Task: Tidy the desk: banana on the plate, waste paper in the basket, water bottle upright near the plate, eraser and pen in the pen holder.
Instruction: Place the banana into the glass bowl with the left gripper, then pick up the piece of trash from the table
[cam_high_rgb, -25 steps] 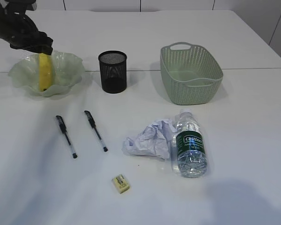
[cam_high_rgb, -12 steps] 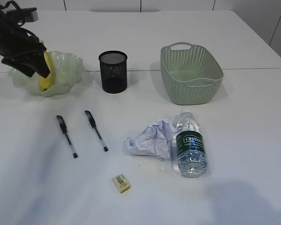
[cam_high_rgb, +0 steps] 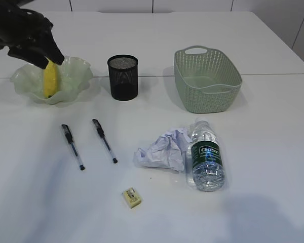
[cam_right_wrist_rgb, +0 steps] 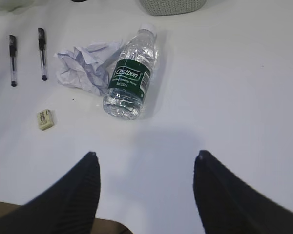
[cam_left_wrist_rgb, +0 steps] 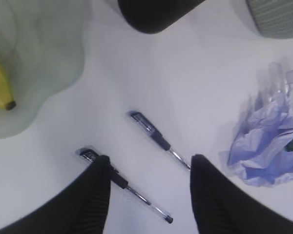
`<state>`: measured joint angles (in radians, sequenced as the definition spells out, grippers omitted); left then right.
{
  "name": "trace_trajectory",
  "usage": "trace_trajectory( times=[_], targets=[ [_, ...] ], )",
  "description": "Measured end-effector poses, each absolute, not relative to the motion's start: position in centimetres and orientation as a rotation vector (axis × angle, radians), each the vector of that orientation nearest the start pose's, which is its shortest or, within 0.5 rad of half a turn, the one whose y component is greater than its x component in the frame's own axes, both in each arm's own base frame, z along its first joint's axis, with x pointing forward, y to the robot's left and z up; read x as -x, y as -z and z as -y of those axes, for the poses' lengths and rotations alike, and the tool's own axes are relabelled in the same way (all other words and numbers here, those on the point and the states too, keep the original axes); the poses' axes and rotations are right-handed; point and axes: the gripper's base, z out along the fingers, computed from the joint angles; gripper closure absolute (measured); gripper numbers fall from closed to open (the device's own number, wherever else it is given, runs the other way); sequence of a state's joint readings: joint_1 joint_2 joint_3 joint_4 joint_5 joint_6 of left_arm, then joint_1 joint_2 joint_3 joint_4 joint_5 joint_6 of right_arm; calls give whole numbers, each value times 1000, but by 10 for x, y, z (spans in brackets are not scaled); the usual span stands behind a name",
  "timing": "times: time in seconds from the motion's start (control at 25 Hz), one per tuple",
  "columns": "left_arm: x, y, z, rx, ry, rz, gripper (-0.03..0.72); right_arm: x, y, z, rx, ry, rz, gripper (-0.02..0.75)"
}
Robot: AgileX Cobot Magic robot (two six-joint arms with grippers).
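White tabletop [cam_high_rgb: 273, 131] fills the exterior view, with a seam running across its upper part. At upper left, the translucent pale-green wavy-edged plate [cam_high_rgb: 73, 76] holds the yellow banana [cam_high_rgb: 50, 81], which lies inside it. The left gripper [cam_high_rgb: 45, 54] hangs high over the table in front of the plate; the left wrist view shows its two black fingers [cam_left_wrist_rgb: 95, 195] standing apart with nothing between them. Right of the plate stands the black mesh cylindrical pen holder [cam_high_rgb: 123, 77], upright. Further right sits the pale-green woven plastic basket [cam_high_rgb: 206, 78]. Two black-capped clear pens, left pen [cam_high_rgb: 72, 147] and right pen [cam_high_rgb: 104, 140], lie side by side and apart, at centre left. The crumpled white waste paper [cam_high_rgb: 161, 152] lies at centre, touching the clear plastic water bottle with green label [cam_high_rgb: 206, 157], which lies on its side, cap toward the basket. The small yellow eraser [cam_high_rgb: 131, 197] lies lower centre, well apart from the pens. The right gripper [cam_right_wrist_rgb: 146, 190] shows in the right wrist view only, jaws apart and empty, over bare table near the bottle.
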<state>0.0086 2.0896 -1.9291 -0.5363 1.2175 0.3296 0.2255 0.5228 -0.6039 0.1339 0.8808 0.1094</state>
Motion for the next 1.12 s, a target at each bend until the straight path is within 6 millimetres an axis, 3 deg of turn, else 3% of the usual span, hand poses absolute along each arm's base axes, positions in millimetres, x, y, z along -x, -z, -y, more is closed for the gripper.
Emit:
trace_trajectory(
  times=[0.24,0.56,0.72,1.12],
  targets=[
    [-429,-314,40,-283,648,-2632,325,-83,-302,-28,87,-335,-2292,290],
    [-371,-343,38,-284,587,-2616,327,-83,-303,-29,85,-342,-2290,290],
    [-342,-344,37,-256,573,-2605,327,-82,-304,-30,77,-373,-2289,290],
    [-259,-314,35,-173,543,-2621,345,-81,-303,-30,117,-355,-2309,290]
  ],
)
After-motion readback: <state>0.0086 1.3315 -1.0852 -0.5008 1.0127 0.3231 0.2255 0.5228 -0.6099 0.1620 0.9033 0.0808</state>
